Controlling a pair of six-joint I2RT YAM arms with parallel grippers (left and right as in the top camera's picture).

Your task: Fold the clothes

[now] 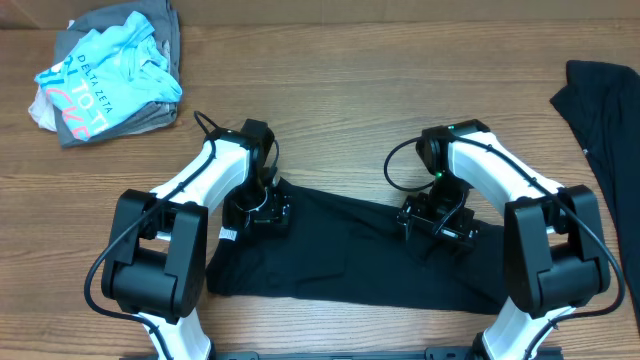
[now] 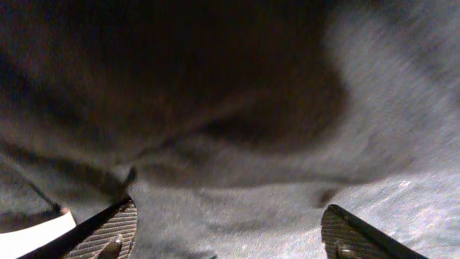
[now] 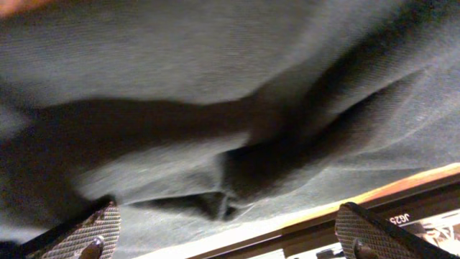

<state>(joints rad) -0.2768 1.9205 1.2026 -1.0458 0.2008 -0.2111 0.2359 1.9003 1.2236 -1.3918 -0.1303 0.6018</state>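
Across the near half of the desk [image 1: 350, 80], a black T-shirt [image 1: 340, 250] lies flat as a long band beneath two robot arms.
Left pincer [image 1: 258, 212] and right pincer [image 1: 438, 222] hover low over the band's far edge, fingers spread wide and gripping nothing, likely so the fold lies undisturbed. A teal-and-grey pile [image 1: 110, 70] at the far left corner and a dark garment [image 1: 610, 110] at the right edge sit well apart, leaving working room.
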